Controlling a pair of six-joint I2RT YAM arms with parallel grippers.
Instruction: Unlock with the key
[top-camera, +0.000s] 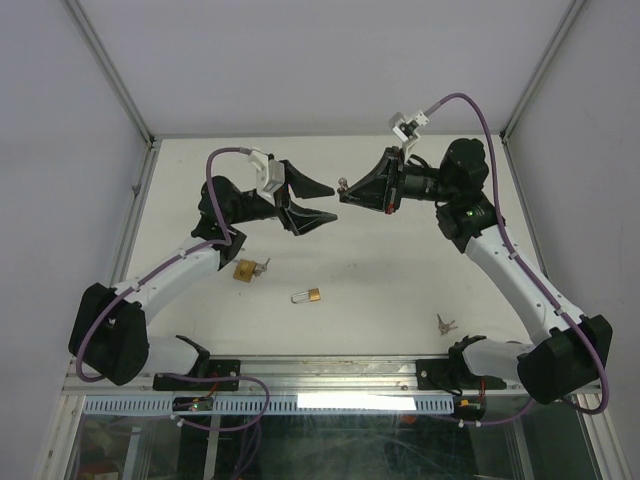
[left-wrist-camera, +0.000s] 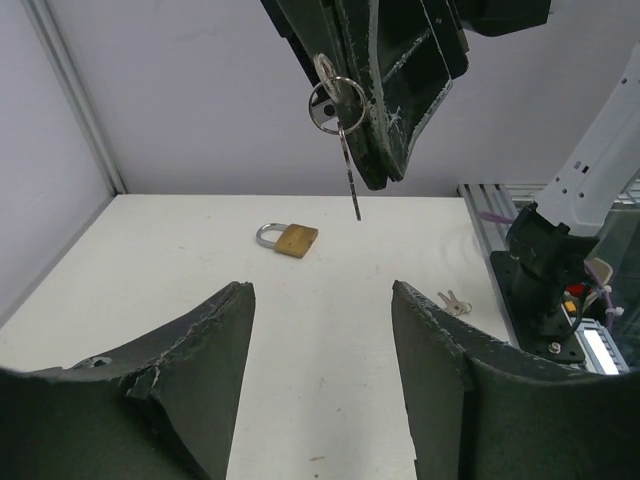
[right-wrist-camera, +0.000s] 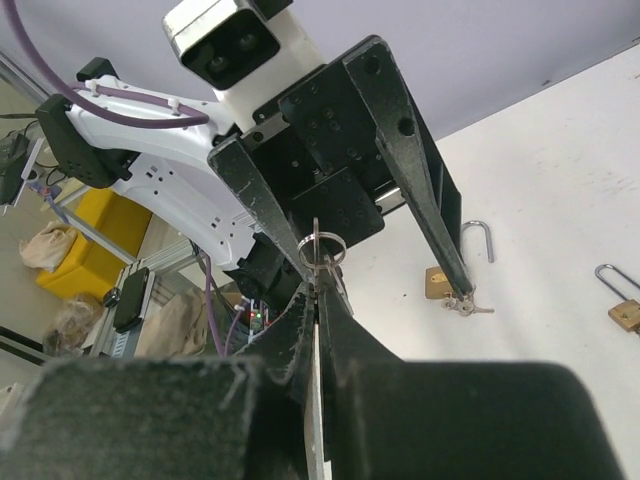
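Right gripper (right-wrist-camera: 318, 300): raised over mid-table, fingers pinched together on the key (left-wrist-camera: 347, 178); blade hangs down from a ring (left-wrist-camera: 325, 105) that sits against the fingertips; tips point toward the left arm.

Left gripper (left-wrist-camera: 322, 295): also raised, facing the right gripper at close range without touching it; fingers spread wide, nothing between them; from its wrist view the key dangles above and beyond the gap.

Closed padlock (top-camera: 307, 296): brass body, shackle seated, lying flat on the table (top-camera: 380, 290) near the front centre; below and nearer than both grippers, well apart from the key; nothing lies over it.

Open padlock (top-camera: 246, 269): brass, lying just beside the left forearm, left of the closed one; shackle swung out, as the right wrist view shows; a small key shows at its body, though whether it is inserted cannot be told.

Spare keys (top-camera: 445, 323): small bunch lying flat on the table near the right arm's base, well apart from both padlocks.

Between key and closed padlock: bare tabletop only.
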